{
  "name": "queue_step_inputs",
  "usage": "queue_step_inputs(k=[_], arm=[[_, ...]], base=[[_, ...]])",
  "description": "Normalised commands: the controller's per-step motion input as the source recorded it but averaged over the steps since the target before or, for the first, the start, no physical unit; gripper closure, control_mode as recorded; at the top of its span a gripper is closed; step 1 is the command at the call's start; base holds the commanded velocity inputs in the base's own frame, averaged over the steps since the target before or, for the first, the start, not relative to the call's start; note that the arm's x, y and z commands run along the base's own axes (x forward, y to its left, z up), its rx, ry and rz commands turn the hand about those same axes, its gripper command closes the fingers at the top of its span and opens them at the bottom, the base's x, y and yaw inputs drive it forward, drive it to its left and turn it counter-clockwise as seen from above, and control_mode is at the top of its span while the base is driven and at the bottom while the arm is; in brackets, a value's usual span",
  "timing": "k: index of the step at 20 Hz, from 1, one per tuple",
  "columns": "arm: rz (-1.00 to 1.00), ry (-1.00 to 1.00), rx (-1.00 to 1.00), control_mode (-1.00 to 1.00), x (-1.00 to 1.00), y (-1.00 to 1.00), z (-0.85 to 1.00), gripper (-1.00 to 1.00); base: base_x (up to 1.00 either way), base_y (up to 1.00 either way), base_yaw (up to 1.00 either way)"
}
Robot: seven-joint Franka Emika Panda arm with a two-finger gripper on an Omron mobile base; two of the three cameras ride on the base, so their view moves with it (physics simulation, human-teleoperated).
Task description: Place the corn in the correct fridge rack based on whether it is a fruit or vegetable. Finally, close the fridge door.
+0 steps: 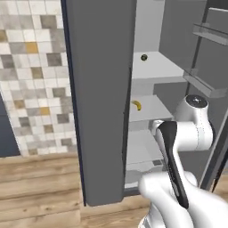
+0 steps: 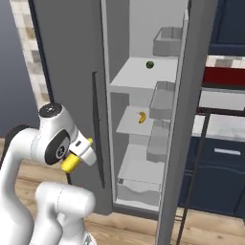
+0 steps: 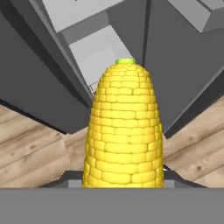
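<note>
My gripper (image 2: 79, 154) is shut on the corn (image 2: 70, 163), a yellow cob held low in front of the open fridge, left of its opening. In the hand view the corn (image 3: 124, 131) stands upright between the fingers, its green tip toward the fridge's lower white compartment (image 3: 98, 52). The left fridge door (image 2: 72, 62), grey with a slim dark handle (image 2: 97, 129), is shut, close beside the hand. In the left base view this door (image 1: 100, 98) hides the left side of the interior.
A small dark-green round item (image 2: 150, 64) lies on the upper shelf (image 2: 129, 76). A banana (image 2: 142, 117) lies on the middle shelf. The right door (image 2: 189, 119) stands open with bins (image 2: 162, 98) on its inner face. The floor is wood (image 1: 40, 187).
</note>
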Motion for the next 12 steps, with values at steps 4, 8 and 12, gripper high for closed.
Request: queue_step_inputs(k=[4, 8, 12], arm=[[0.00, 0.00, 0.00, 1.00, 0.00, 0.00, 0.00, 1.00], [0.00, 0.00, 0.00, 1.00, 0.00, 0.00, 0.00, 1.00], [0.00, 0.00, 0.00, 1.00, 0.00, 0.00, 0.00, 1.00]], base=[[0.60, 0.20, -0.27], [0.51, 0.03, -0.20], [0.52, 0.06, -0.13]])
